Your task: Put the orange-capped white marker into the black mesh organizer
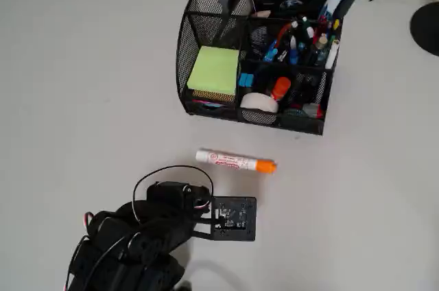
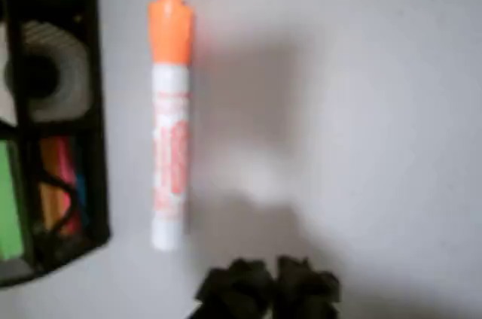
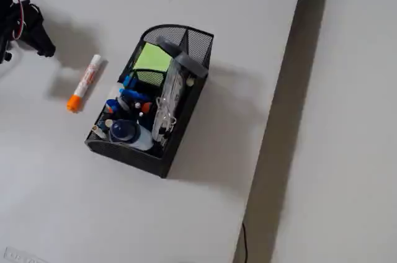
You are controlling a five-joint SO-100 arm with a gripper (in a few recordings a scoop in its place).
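End effector (image 2: 269, 283) hovers just beside the orange-capped white marker (image 2: 169, 120), fingertips together, near the black mesh organizer (image 1: 206, 23).

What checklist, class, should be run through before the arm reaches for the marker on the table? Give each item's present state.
1. Orange-capped white marker lies flat on the table, apart from the black mesh organizer: ok.
2. Nothing lies on or against the marker: ok.
3. Gripper holds nothing: ok.
4. Gripper lined up over the barrel: not ok, it sits off to one side in the wrist view.
5. Jaws wide enough for the barrel: cannot tell.
6. Free compartment in the organizer: cannot tell, most look full.
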